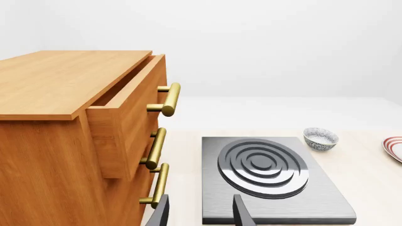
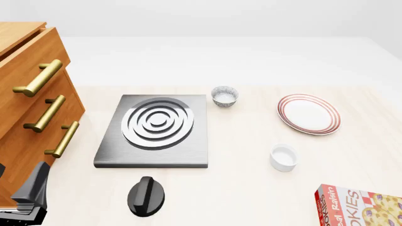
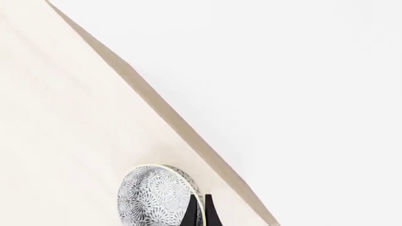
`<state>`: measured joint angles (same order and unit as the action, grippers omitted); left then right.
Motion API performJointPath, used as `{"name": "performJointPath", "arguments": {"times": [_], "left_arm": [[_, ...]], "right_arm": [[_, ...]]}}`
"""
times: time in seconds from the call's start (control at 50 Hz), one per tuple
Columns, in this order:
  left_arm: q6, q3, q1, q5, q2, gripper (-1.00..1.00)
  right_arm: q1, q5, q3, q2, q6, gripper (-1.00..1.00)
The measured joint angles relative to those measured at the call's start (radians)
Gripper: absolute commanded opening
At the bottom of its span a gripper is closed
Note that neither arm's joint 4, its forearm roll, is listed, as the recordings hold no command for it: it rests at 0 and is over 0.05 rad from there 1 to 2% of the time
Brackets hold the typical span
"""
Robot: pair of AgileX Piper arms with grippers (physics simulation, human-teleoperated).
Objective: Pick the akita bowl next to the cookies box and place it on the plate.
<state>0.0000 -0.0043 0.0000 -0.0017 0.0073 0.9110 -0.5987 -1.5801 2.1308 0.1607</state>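
Note:
In the right wrist view my right gripper [image 3: 199, 213] is shut on the rim of an akita bowl [image 3: 154, 197], whose grey-and-white patterned outside faces the camera, close to the table's edge. This bowl and the right gripper are outside the front view. The red cookies box [image 2: 361, 207] lies at the near right corner. The ringed plate [image 2: 308, 114] sits bare at the right, with its edge also in the left wrist view [image 1: 394, 148]. My left gripper [image 2: 28, 195] hangs open and holds nothing at the near left beside the cabinet, its fingers [image 1: 242, 214] pointing over the stove.
A second akita bowl [image 2: 225, 96] stands beside the grey stove burner [image 2: 157, 123]. A plain white small bowl [image 2: 283, 157] sits below the plate. A black knob [image 2: 146, 196] lies near the front. The wooden cabinet [image 2: 31, 94] with its top drawer open fills the left.

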Motion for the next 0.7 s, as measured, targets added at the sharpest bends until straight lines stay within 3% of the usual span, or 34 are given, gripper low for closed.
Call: {"name": "performJointPath", "arguments": {"times": [0.32,0.7], "left_arm": [[0.0,0.0,0.0,0.0,0.0,1.0],[0.0,0.0,0.0,0.0,0.0,1.0]], "right_arm": [[-0.02,-0.071,-0.01,-0.096,-0.039,-1.0],[-0.049,-0.187,-0.084,-0.193,-0.047,-1.0]]}}
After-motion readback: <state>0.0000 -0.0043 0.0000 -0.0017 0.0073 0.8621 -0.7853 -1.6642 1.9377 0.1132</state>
